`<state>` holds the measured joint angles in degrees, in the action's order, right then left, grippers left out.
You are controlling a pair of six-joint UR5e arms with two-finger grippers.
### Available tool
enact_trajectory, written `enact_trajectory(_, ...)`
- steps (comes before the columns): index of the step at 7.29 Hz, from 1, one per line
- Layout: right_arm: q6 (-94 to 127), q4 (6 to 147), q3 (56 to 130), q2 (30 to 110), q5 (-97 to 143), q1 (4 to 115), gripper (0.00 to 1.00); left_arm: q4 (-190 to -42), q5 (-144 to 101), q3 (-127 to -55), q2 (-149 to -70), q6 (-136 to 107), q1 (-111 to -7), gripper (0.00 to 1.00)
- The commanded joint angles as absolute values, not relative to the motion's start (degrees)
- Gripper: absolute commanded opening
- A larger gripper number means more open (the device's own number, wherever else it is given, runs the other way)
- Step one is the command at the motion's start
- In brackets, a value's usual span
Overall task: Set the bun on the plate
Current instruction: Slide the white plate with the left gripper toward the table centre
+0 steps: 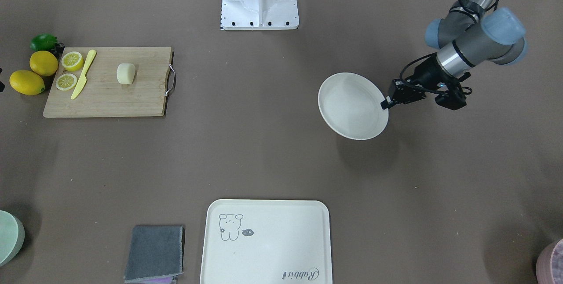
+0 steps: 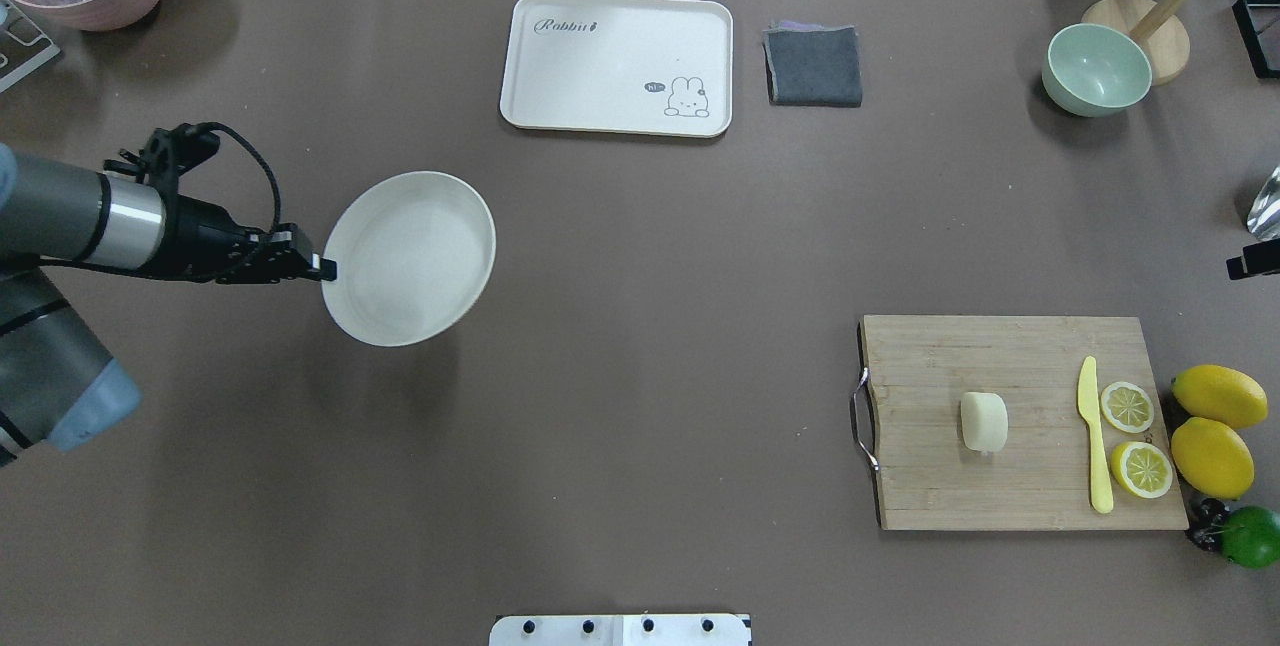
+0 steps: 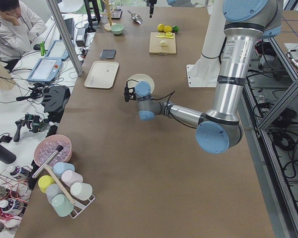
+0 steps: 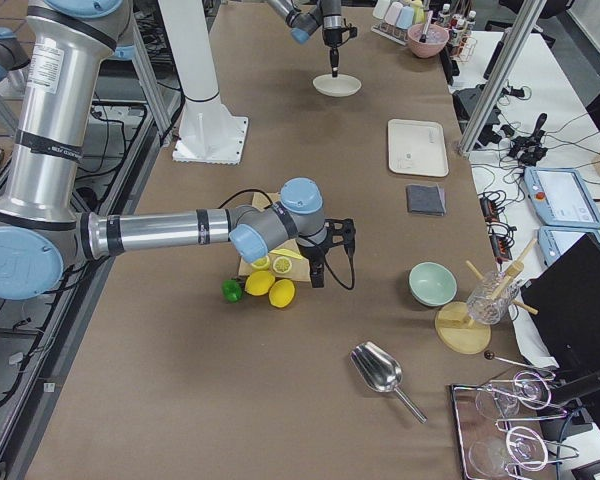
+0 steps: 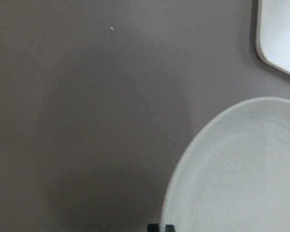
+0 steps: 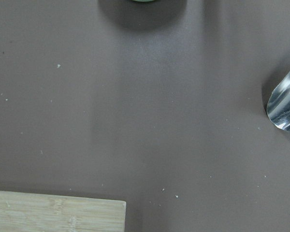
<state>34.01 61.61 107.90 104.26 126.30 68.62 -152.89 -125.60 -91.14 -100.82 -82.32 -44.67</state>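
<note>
Bun – a small pale cream lump – lies near the middle of a wooden cutting board, which sits at the table's right end close to my edge. It is well apart from the plate, which is over the table's left half.

My left gripper has its fingers nearly together, pinching the plate's rim on the side nearest my left end. The plate hangs tilted, and its shadow falls offset on the brown table beneath. My left wrist view shows the rim just past my dark fingertips.

My right gripper points down over the table's right end, near the board; it is wide open.

On the board with the bun are a yellow knife and two lemon slices, toward the board's right edge. Two whole lemons and a green fruit lie just beyond that edge. Along the far edge are a cream tray with an animal drawing, a folded grey cloth beside it, and a pale green bowl toward the far right corner.

My left arm reaches in low, its wrist pointing steeply down at a tilt – gripper aimed toward the table's middle. My right forearm stretches level, wrist bent downward.
</note>
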Motion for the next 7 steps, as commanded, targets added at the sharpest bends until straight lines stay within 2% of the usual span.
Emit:
enact_trajectory(1,34.0,61.6,107.9,104.3,126.4,68.6,1.00,-138.4,-117.2,-97.5,-106.3,-82.8,-36.4,0.00)
enact_trajectory(4,34.0,61.6,107.9,104.4,126.4,68.6,1.00,-124.6,-106.1,-97.1,-116.1,-85.1,-26.4,0.00)
enact_trajectory(7,34.0,61.6,107.9,104.5,126.4,68.6,1.00,-124.5,-103.1,-96.2,-115.9,-84.9,-24.2,0.00)
